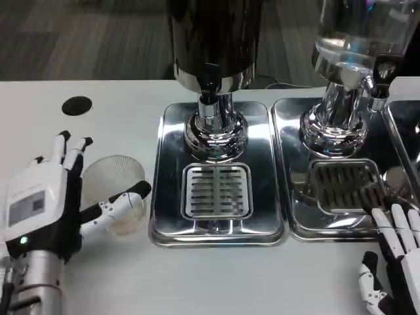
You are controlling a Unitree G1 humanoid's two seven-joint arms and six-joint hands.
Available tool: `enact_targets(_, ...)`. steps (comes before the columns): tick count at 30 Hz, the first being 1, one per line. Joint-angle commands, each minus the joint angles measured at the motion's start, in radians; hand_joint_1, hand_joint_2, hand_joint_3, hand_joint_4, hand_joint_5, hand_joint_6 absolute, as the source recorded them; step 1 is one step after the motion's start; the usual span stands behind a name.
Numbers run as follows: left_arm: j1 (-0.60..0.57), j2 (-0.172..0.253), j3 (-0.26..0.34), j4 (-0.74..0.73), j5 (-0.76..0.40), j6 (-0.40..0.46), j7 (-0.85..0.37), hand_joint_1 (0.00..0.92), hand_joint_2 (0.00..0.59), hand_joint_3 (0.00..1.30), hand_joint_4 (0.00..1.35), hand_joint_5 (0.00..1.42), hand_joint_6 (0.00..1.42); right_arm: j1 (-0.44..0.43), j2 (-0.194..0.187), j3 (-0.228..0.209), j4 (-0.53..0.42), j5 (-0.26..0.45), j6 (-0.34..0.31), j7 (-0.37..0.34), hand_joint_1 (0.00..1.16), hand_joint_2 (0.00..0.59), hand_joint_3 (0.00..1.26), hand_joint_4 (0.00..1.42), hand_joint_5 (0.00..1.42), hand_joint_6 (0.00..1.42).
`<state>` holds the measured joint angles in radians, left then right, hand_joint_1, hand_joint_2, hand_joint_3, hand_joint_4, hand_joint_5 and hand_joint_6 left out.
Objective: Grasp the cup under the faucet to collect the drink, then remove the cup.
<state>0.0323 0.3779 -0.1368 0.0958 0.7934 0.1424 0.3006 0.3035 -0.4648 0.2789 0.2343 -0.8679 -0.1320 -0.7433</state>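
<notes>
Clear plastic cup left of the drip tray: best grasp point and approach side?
Grip the clear plastic cup around its side wall, coming from its left. It appears upright, mouth up, and the left hand is open beside it, while the drip tray rim crowds its right side.

There were two drink dispensers on the white table (118,98): a dark one (213,39) at the far centre and a clear one (357,33) at the far right. Two steel drip trays sat fully or mostly in view, one under the dark dispenser (170,216) and one to its right (295,216), each with one slotted grate. One clear plastic cup (118,190) stood to the left. Two hands showed: the left hand (59,197) and the right hand (392,262). One dark round hole (77,105) marked the far left.
</notes>
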Motion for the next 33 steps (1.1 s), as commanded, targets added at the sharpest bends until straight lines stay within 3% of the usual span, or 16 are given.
enact_targets(1, -0.027, -0.014, -0.029, 0.068, -0.007, 0.001, -0.001, 0.0, 0.017, 0.17, 0.0, 0.15, 0.11, 0.011, 0.002, -0.002, -0.001, -0.004, 0.001, -0.003, 0.16, 0.586, 0.12, 0.0, 0.0, 0.0)
enact_targets(7, -0.037, -0.011, -0.052, 0.093, -0.003, 0.014, -0.004, 0.003, 0.023, 0.16, 0.0, 0.18, 0.15, 0.012, -0.011, 0.006, -0.01, -0.036, -0.001, -0.013, 0.16, 0.586, 0.13, 0.0, 0.0, 0.0)
enact_targets(11, -0.028, -0.016, -0.056, 0.088, -0.006, 0.007, 0.012, 0.081, 0.049, 0.17, 0.07, 0.27, 0.27, 0.007, -0.007, 0.005, -0.006, -0.036, -0.006, -0.009, 0.16, 0.586, 0.14, 0.0, 0.0, 0.0)
enact_targets(13, -0.029, -0.016, -0.055, 0.086, -0.011, 0.001, 0.017, 0.141, 0.066, 0.2, 0.16, 0.4, 0.41, 0.006, -0.005, 0.007, 0.0, -0.036, -0.008, -0.01, 0.16, 0.586, 0.14, 0.0, 0.0, 0.0)
enact_targets(14, -0.03, -0.016, -0.054, 0.084, -0.015, -0.002, 0.018, 0.191, 0.078, 0.28, 0.25, 0.53, 0.59, 0.007, -0.005, 0.007, 0.003, -0.034, -0.01, -0.012, 0.16, 0.586, 0.14, 0.0, 0.0, 0.0)
enact_targets(17, -0.031, -0.017, -0.052, 0.079, -0.019, -0.004, 0.021, 0.322, 0.103, 0.45, 0.43, 0.75, 0.99, 0.008, -0.006, 0.001, 0.018, -0.022, -0.02, -0.016, 0.16, 0.586, 0.15, 0.0, 0.0, 0.01)
enact_targets(21, -0.031, -0.023, -0.063, 0.071, 0.012, 0.015, 0.054, 0.466, 0.102, 0.64, 0.62, 0.91, 1.24, 0.006, -0.005, 0.001, 0.038, -0.014, -0.031, -0.019, 0.16, 0.586, 0.16, 0.0, 0.0, 0.04)
enact_targets(33, -0.035, -0.056, -0.055, 0.084, -0.004, 0.027, 0.123, 0.597, 0.057, 0.74, 0.73, 0.97, 1.34, 0.003, -0.003, 0.001, 0.048, 0.002, -0.039, -0.01, 0.16, 0.582, 0.17, 0.0, 0.0, 0.06)
